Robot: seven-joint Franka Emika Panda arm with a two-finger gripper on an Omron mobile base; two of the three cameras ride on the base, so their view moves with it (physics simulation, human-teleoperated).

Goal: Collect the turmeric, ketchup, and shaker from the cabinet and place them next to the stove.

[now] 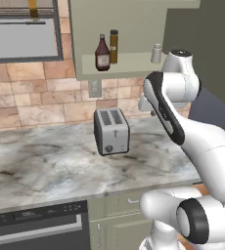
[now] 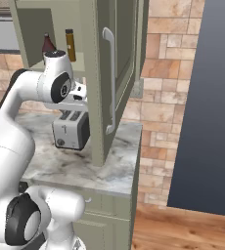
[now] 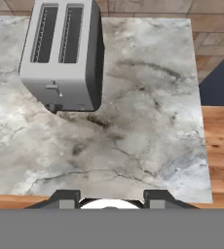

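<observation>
Reaching for the ketchup [image 1: 102, 53], you'd grip its rigid, probably slick body low, below the neck; jaws [image 3: 111, 198] wide open, holding nothing.

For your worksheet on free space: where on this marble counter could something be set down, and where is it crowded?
Bare marble lies right of the toaster, out to the counter edge, and in front of it toward the near edge. In the left base view, counter left of the toaster is bare too. Crowded: the cabinet shelf's left end, ketchup beside turmeric.
</observation>
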